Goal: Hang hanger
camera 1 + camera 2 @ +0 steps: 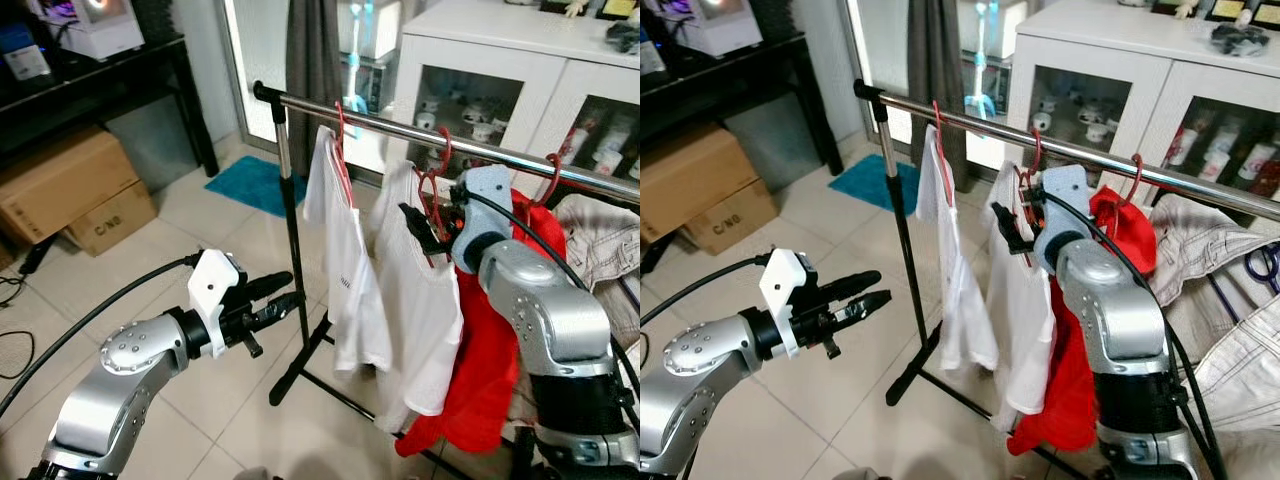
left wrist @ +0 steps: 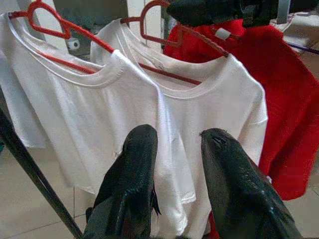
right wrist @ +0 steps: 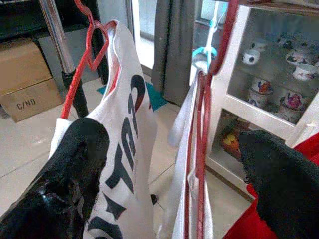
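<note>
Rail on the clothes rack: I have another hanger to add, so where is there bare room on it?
The rail is bare between its black end cap and the first white shirt. Crowded further along: second white shirt, right end effector, red garment.

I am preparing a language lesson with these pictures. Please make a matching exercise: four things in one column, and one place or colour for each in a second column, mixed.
Things:
1. cardboard box
2. small mat
3. red garment
4. right gripper

Descriptions:
a. blue, on the floor tiles
b. at the middle red hanger
c. under the black table
d. hangs beside two white shirts

Pairs: 1-c, 2-a, 3-d, 4-b
</note>
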Robot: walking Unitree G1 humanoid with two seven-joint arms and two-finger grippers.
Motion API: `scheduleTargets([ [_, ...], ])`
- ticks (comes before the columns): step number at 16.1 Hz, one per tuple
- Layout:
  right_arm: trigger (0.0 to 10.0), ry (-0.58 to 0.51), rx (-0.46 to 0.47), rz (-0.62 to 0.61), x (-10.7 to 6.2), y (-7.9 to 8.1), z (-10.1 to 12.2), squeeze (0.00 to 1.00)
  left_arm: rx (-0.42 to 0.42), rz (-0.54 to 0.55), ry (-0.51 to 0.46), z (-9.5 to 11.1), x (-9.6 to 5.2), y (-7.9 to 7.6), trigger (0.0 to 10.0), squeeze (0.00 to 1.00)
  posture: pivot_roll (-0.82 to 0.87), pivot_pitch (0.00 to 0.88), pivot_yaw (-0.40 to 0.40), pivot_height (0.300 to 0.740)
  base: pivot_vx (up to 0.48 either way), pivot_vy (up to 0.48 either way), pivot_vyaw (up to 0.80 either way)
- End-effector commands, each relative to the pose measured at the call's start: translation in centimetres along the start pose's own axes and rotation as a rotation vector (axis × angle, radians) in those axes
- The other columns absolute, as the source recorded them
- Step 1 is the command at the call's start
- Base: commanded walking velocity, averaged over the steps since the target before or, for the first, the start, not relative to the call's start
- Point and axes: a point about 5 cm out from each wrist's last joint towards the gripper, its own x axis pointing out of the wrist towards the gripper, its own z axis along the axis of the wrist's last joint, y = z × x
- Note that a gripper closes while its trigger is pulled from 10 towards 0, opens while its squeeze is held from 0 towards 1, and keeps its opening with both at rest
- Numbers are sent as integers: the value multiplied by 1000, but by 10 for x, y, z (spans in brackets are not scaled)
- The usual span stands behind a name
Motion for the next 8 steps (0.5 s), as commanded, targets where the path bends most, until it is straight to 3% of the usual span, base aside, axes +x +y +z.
scheduleTargets([
  [1,10000,-6,-13,-30,6,-1,3,0,18,18,-4,3,-2,4,10000,0,-1,0,36,740,0,0,0],
  [4,10000,2,-14,-121,13,-14,5,0,18,11,-6,2,-3,3,10000,0,0,0,32,740,0,0,0],
  [8,10000,11,4,-131,21,-22,2,0,18,-8,-8,2,-3,1,10000,0,-6,0,41,740,0,0,0],
])
